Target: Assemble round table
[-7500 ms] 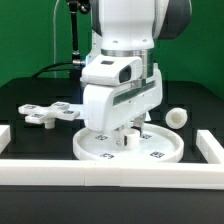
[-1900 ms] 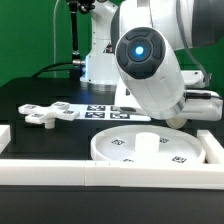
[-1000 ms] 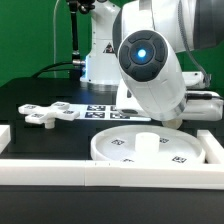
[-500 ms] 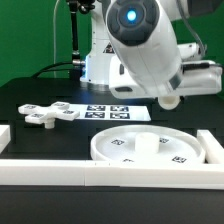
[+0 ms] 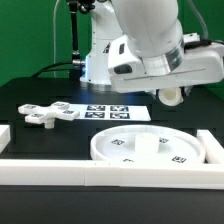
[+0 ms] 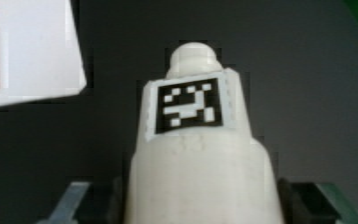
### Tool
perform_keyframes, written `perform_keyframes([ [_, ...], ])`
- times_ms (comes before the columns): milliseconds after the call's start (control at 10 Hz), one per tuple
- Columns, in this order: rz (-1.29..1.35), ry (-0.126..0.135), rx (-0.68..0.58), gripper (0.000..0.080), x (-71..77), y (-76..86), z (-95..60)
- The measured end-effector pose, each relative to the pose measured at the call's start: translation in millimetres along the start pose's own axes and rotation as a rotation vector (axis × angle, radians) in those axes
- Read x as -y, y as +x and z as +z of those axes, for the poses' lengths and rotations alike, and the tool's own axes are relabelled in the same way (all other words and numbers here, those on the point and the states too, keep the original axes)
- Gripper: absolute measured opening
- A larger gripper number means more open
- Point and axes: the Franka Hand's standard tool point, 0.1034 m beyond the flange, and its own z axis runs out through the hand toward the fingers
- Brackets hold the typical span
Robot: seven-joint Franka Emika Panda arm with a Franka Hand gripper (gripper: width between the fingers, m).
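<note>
The leg point(image 6: 197, 150) is a white cylinder with a black-white tag and a narrower rounded tip. It sits between my gripper's point(image 6: 197, 205) fingers point(image 6: 83, 200), one against each side, so the gripper is shut on it. In the exterior view the leg's point(image 5: 172, 96) end pokes out under the hand, held in the air behind the disc's right part. The round rimmed disc point(image 5: 180, 153) lies flat near the front rail, with small tags and a raised hub point(image 5: 148, 144) at its centre. The cross-shaped foot piece point(image 5: 44, 115) lies at the exterior view's left.
The marker board point(image 5: 108, 112) lies flat behind the disc, and its edge shows in the wrist view point(image 6: 25, 55). White border rails run along the front point(image 5: 90, 176), with rail ends at the exterior view's right point(image 5: 212, 147) and left point(image 5: 5, 134). The arm's base point(image 5: 95, 62) stands at the back.
The hand has risen and turned over the last second, carrying the leg up from table height beside the disc. The disc has moved right since the earliest picture; the foot piece has not moved.
</note>
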Motion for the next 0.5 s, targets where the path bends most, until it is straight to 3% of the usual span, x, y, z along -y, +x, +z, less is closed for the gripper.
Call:
perform_keyframes([
  [200,-0.055,-0.005,-0.151,0.0410,2.0,9.8,-22.5],
  [400,-0.112,-0.007,-0.295,0.0410,5.3,15.2,-56.9],
  [500,-0.115,-0.012,-0.365,0.0410,7.4,17.7,-62.9],
])
